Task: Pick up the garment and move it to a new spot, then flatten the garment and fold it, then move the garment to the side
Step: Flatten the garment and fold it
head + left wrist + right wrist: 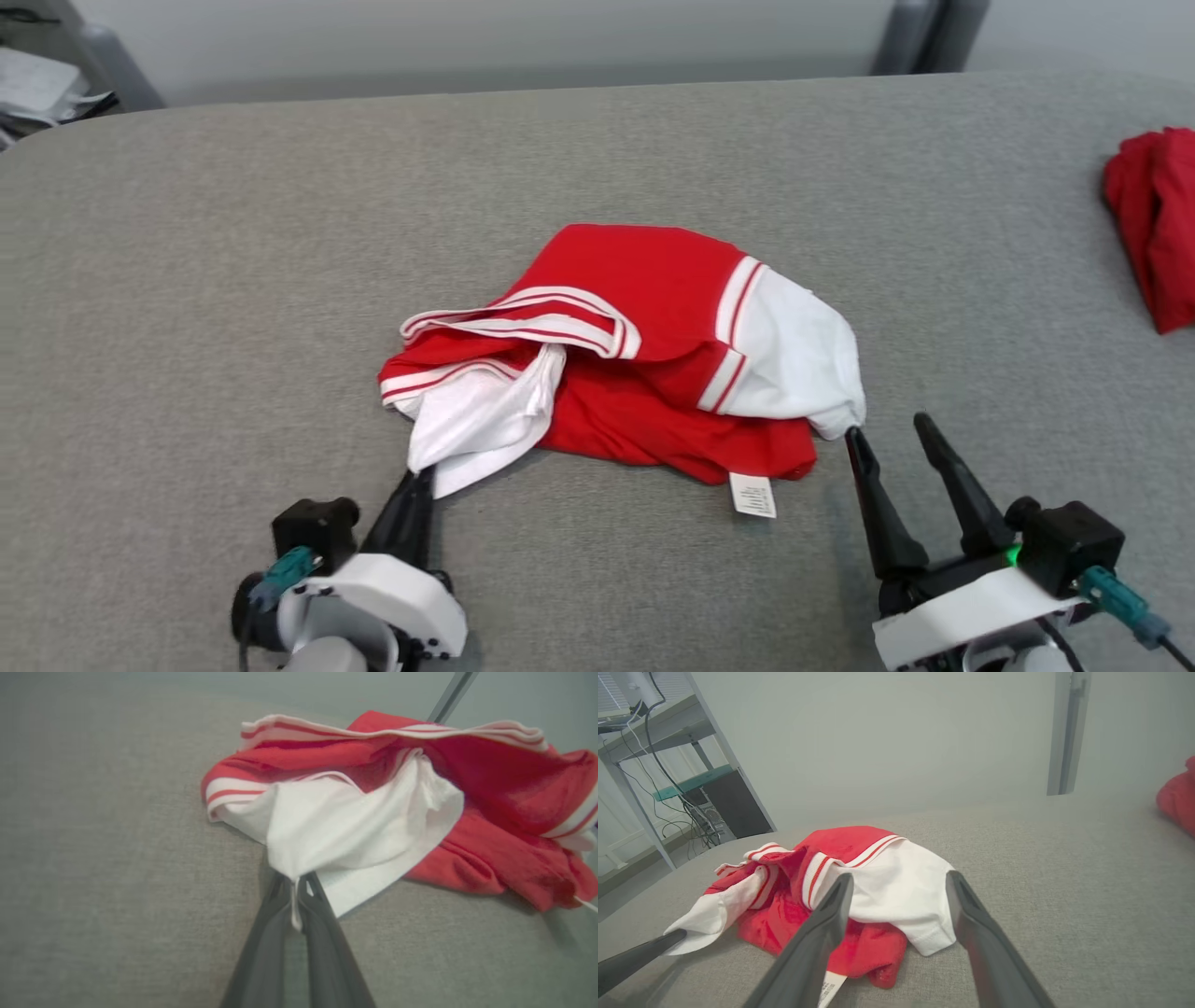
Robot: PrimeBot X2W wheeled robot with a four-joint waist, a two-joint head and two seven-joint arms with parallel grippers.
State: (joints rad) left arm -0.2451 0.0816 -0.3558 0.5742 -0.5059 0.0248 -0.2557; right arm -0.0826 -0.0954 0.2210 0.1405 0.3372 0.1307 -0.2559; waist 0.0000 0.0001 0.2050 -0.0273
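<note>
A crumpled red garment [644, 308] with white sleeves and red-and-white striped trim lies on the grey tabletop [233, 280], about midway between the left and right edges and nearer the front edge than the back one. The left hand [418, 478] is clamped on the garment: its two dark fingers [322, 933] are pressed together on the tip of the white sleeve [345, 830] that points toward the front left, and a thin strip of white cloth is caught between them. The right hand [889, 427] stands with its fingers wide apart, holding nothing. It sits at the cuff of the other white sleeve [803, 355], on the garment's right; one fingertip is right at the cuff's corner, though I cannot tell whether it touches. A small white label [752, 495] sticks out from the garment's front hem, flat on the tabletop. A separate red cloth [1153, 224] lies well apart at the right edge
</note>
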